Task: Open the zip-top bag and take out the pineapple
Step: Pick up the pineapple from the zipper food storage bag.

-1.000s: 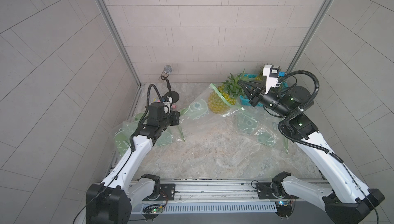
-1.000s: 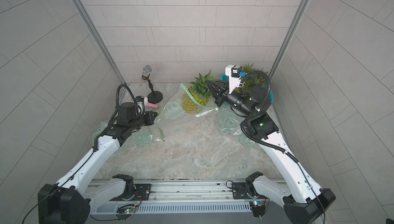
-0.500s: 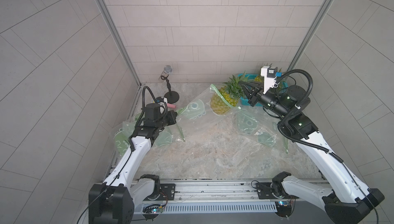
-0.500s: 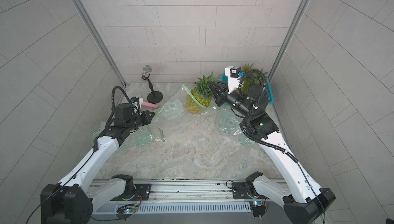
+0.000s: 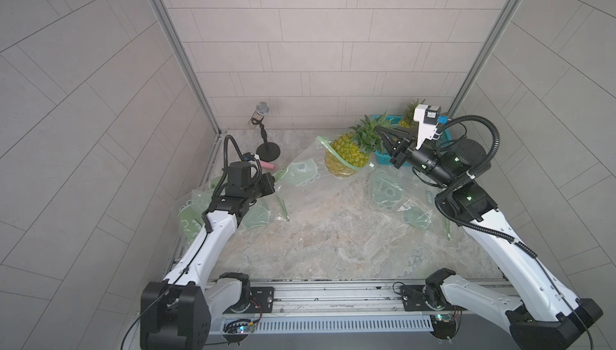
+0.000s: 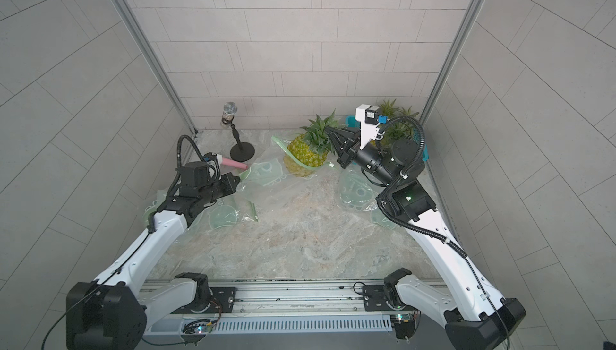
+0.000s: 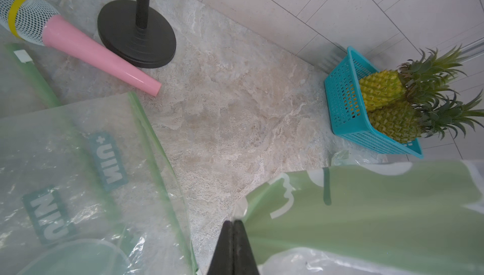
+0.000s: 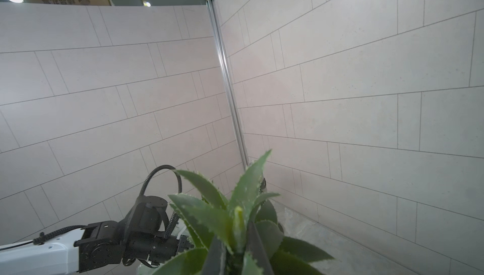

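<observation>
pineapple [image 5: 346,153], yellow-scaled with a spiky green crown, stands at the far side of the marbled tabletop [image 5: 333,238], just beside a turquoise plastic basket [image 7: 345,103]. its lower half sits in the mouth of the clear zip-top bag with the green zip strip [image 5: 310,171], and that strip crosses its body at a slant. the right gripper [image 5: 383,133] is clenched on the crown leaves. the left gripper [image 5: 271,185] is clamped on the bag's opposite end.

over the last second the left arm has drawn back toward its own side wall while the right one kept the crown almost in place. the film between them now looks more stretched. my reading is that the bag is open and is being peeled off the fruit, which is not yet free.

the right wrist view shows what the top views cannot: dark fingers [image 8: 255,239] on either side of the central leaves. the left wrist view shows its jaws pressed flat together with green-printed film running out from the tip. it also shows two more pineapples in the basket and a pink toy microphone with a white mesh head [image 7: 99,53] lying against a black round-based stand [image 7: 136,35]. only the top views show fruit and bag together. whether the fruit's base touches the table i cannot tell.
</observation>
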You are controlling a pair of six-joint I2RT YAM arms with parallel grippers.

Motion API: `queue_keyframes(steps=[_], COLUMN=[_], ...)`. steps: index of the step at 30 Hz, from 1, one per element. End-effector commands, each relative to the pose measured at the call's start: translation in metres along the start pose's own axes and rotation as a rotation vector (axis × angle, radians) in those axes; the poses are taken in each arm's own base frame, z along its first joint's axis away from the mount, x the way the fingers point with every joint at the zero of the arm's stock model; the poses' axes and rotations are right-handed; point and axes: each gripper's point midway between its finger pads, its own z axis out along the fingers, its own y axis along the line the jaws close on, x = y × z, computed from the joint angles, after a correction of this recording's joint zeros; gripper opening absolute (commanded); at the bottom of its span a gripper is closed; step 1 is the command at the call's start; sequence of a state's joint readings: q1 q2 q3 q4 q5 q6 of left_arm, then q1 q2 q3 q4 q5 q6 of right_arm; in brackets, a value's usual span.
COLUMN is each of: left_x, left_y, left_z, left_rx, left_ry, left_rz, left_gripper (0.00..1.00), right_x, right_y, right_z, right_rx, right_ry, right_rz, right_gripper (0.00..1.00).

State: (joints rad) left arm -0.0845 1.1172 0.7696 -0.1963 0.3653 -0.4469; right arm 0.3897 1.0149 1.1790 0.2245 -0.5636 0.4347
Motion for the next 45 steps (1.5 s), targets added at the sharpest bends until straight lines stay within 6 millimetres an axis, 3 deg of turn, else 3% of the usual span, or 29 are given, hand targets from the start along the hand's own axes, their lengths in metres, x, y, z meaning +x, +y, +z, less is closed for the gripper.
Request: queue_keyframes(steps=[1, 10, 21, 25, 34, 45], left_x=[0.002, 0.003, -0.008, -0.012, -0.004, 0.007], left_y=[0.012, 0.016, 0.033, 0.032, 0.028, 0.038], left_z=[0.003, 0.003, -0.016, -0.019, -0.009, 0.002], left_rx=[-0.052, -0.083, -0.209, -0.203, -0.161, -0.215], left_ry=[0.015, 0.049, -0.029, -0.067, -0.017, 0.084], left_rz=[-0.018, -0.004, 0.012, 0.019, 0.016, 0.004], left_gripper=[0.00, 0.00, 0.00, 0.00, 0.00, 0.00], right_x=[-0.088, -0.092, -0.076, -0.072, -0.083, -0.105], right_y=[0.052, 0.062, 0.010, 0.003, 0.046, 0.075], right_z=[-0.030, -0.032, -0.031, -0.031, -0.036, -0.052], right_rx=[-0.141, -0.192, 0.106, 0.144, -0.089, -0.234], right_ry=[-0.295, -0.304, -0.219, -0.209, -0.286, -0.404], right_rz=[-0.131, -0.134, -0.118, -0.117, -0.168, -0.186], right_gripper=[0.00, 0.00, 0.00, 0.00, 0.00, 0.00])
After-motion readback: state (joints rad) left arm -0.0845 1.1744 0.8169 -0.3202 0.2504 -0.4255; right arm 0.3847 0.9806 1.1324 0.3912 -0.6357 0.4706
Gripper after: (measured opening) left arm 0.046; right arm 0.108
